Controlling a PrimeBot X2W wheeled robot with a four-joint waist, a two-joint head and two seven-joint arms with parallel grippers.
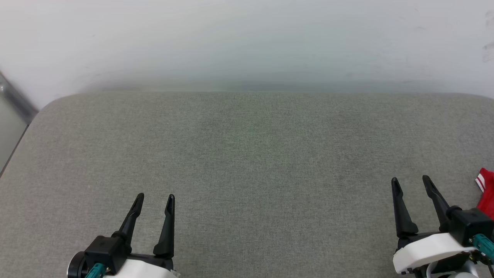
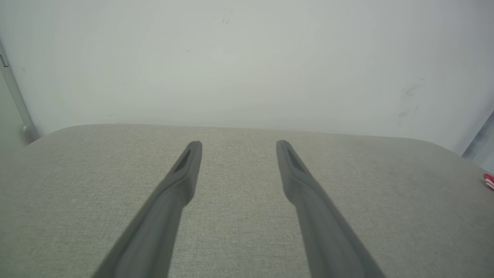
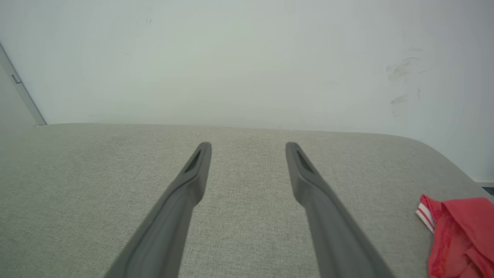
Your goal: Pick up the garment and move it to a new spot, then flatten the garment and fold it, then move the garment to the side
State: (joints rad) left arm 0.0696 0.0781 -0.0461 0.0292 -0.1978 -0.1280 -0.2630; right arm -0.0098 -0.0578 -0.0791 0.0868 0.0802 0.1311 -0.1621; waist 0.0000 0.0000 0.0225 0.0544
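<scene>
Bright red soft jersey garment [image 1: 487,195] with red-and-white stripe trim lies bunched at the right edge of the grey woven fabric surface [image 1: 247,154], just beside the right gripper [image 1: 410,180]. Left gripper [image 1: 155,197] well apart. Both spread, empty. Plain white wall [image 1: 247,38] behind.

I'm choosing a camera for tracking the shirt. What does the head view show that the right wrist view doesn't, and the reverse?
Head view: the left gripper, open, and the right gripper's white wrist housing. Right wrist view: a larger, crumpled stretch of the red garment. Both: the grey fabric surface, the white wall, the garment's striped trim, and the right gripper's two dark fingers, apart.
</scene>
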